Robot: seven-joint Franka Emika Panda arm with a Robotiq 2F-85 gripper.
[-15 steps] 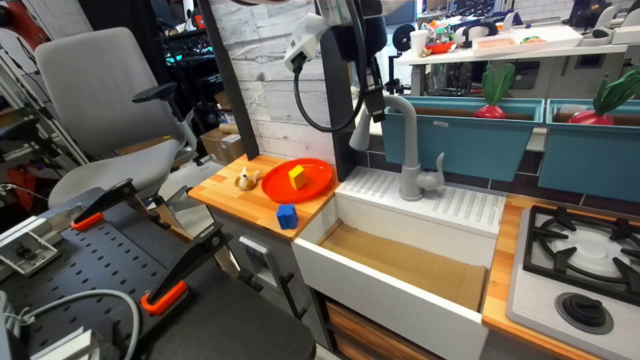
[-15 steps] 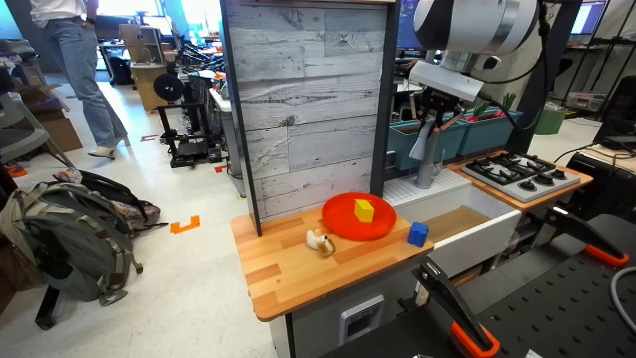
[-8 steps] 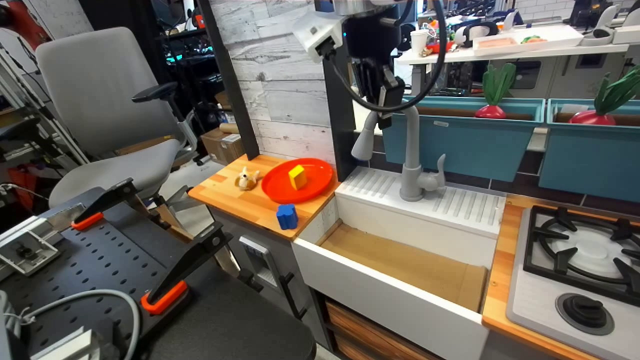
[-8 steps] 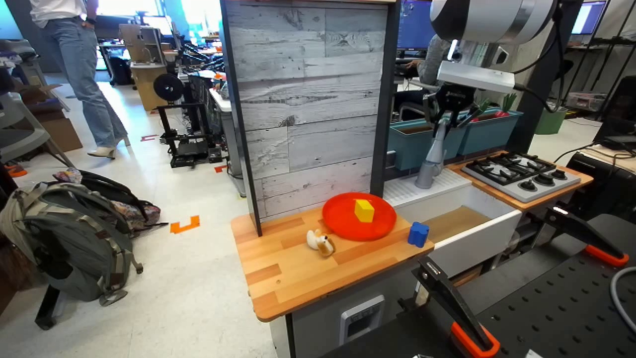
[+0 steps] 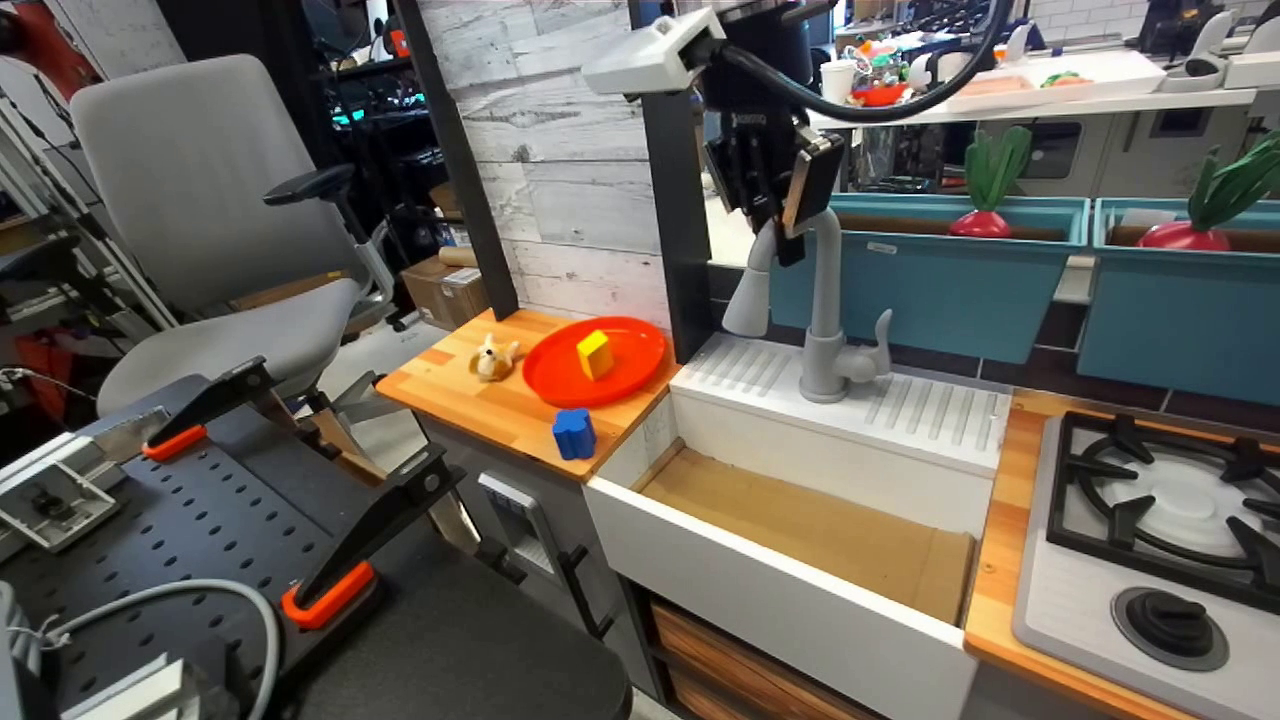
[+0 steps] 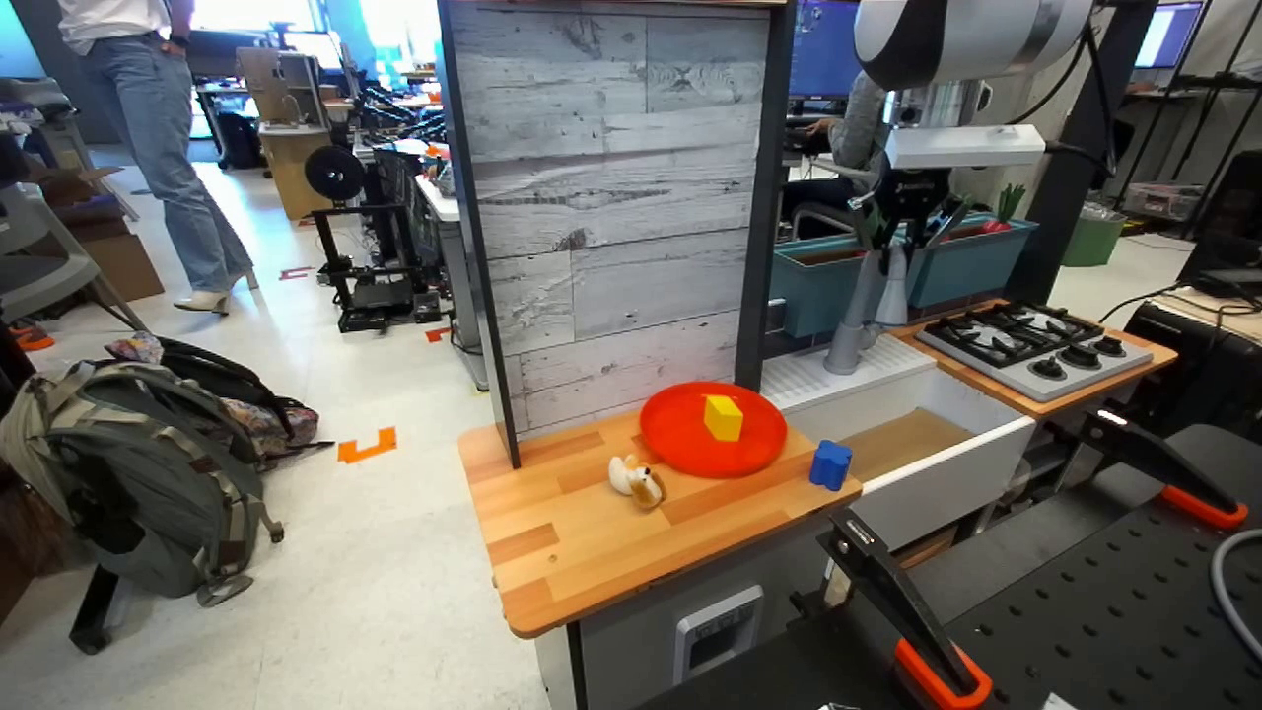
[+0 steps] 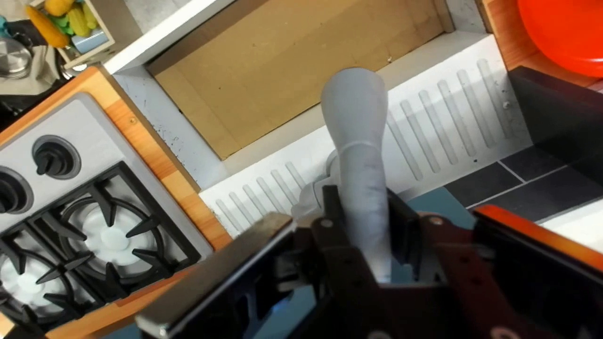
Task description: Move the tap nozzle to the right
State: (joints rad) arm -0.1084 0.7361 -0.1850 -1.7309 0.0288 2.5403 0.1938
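Closest in your wrist view, your gripper (image 7: 362, 200) clamps the tap nozzle (image 7: 356, 113), narrowed to the spout's width and masking part of its arch in both exterior views. Beyond lies the ribbed ledge (image 7: 452, 120) under its base; a red plate (image 7: 570, 35) is cut off.

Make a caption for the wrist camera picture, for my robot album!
Wrist view: the gripper holds the grey tap nozzle, with the white sink and stove behind it.
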